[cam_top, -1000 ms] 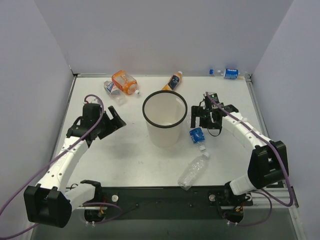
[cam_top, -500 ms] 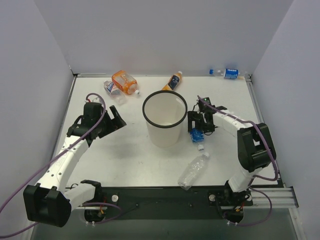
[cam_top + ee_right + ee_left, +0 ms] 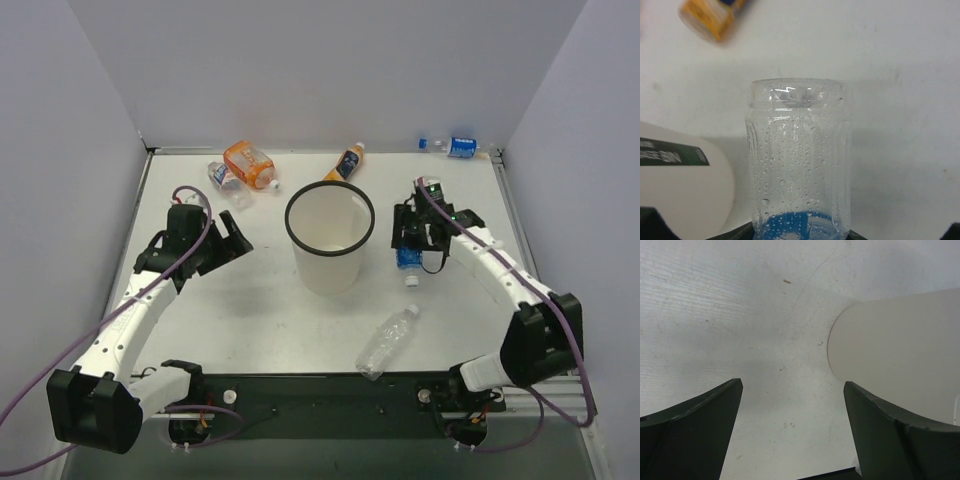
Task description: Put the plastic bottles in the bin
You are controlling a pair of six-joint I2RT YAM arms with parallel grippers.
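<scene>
- Right claw (image 3: 407, 248): clamped on a blue-labelled clear bottle (image 3: 407, 262) at the label. Base pointing far, cap near. Just right of the bin (image 3: 328, 268); whether clear of the surface (image 3: 250, 300) or resting on it, cannot tell.
- Left claw (image 3: 238, 238): fingers apart, nothing between them, low over the surface left of the bin.
- Step in hand, as judged: carrying the held bottle to the bin mouth.
- Advised: raise until the whole bottle tops the black rim (image 3: 329, 247), then travel left. Centre over the opening and tip one end down before parting the fingers, lest it bridge the rim.
- Handling note: thin ribbed wall, droplets inside; firm but not crushing hold.
- Awaiting collection:
  - unlabelled clear bottle (image 3: 387, 341), near
  - wide orange bottle (image 3: 249, 164) with a small clear bottle (image 3: 222, 176) just beside it, far left
  - slim orange bottle (image 3: 346, 161), beyond the bin
  - corner blue-labelled bottle (image 3: 457, 146), far right
</scene>
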